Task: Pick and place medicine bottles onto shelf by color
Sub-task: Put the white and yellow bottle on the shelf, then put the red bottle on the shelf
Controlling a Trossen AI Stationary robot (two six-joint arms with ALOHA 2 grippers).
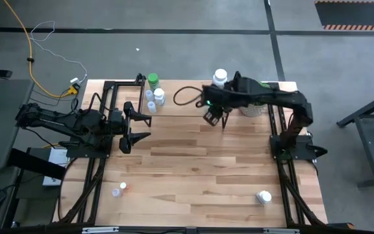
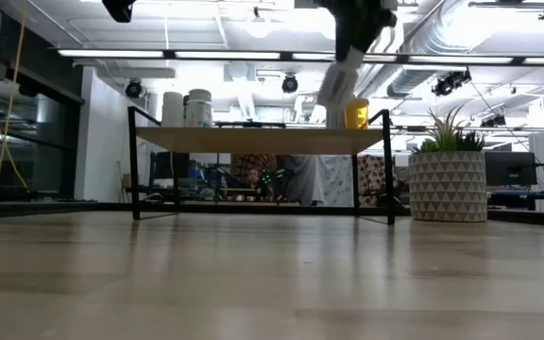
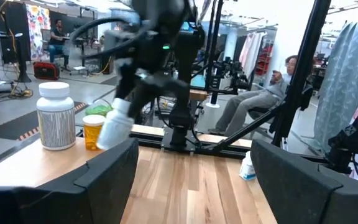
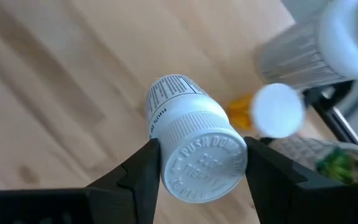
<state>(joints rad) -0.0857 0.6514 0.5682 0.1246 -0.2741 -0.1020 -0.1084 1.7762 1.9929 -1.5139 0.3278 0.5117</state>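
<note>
My right gripper (image 1: 214,117) is shut on a white-capped white bottle (image 4: 185,134), held tilted by the shelf's (image 2: 263,140) right part, next to an amber bottle (image 4: 244,112) and a large white bottle (image 3: 56,115) standing on the shelf. A green-capped bottle (image 1: 152,80) and several clear ones (image 1: 154,97) stand on the shelf's left part. A white-capped orange bottle (image 1: 121,190), a pale one and a white one (image 1: 263,196) stand on the table near its near edge. My left gripper (image 1: 147,127) waits open at the table's left side. My right gripper pinches the white bottle by its ribbed white cap (image 4: 204,163), one finger on each side. The fingers come from above, pointing down. The bottle (image 2: 336,87) is lifted clear and hangs tilted below them, its base end lowest.
A potted green plant in a patterned pot (image 2: 449,178) stands at the shelf's right end, close to my right arm. The shelf's black legs (image 2: 136,165) stand on the table's far part. Bare tabletop (image 1: 200,166) lies between the shelf and the three bottles near the near edge. People sit in the room beyond.
</note>
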